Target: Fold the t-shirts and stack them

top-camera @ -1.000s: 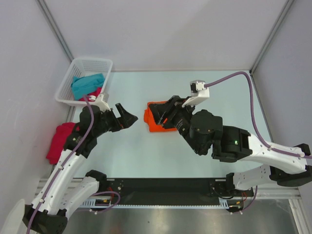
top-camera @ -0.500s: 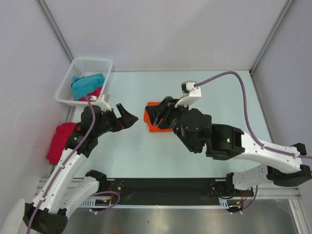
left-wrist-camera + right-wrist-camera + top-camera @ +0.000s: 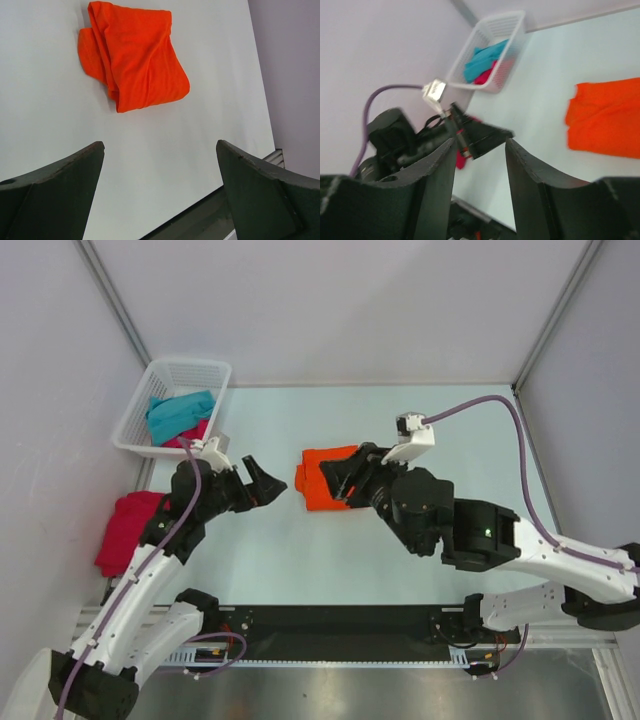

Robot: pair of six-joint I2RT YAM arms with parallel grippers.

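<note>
Lying loosely folded on the counter [image 3: 300,560], the orange t-shirt [image 3: 322,480] sat between the left jaws and right jaws, both gaping empty; a shallow pinch could drag one layer, undoing the fold.

We see a left arm [image 3: 140,585] and a right arm [image 3: 560,555] with white shells and black joints, a purple-grey cable [image 3: 480,403] running to each white wrist camera [image 3: 412,435], and dark wedge-shaped fingers [image 3: 50,195].
</note>
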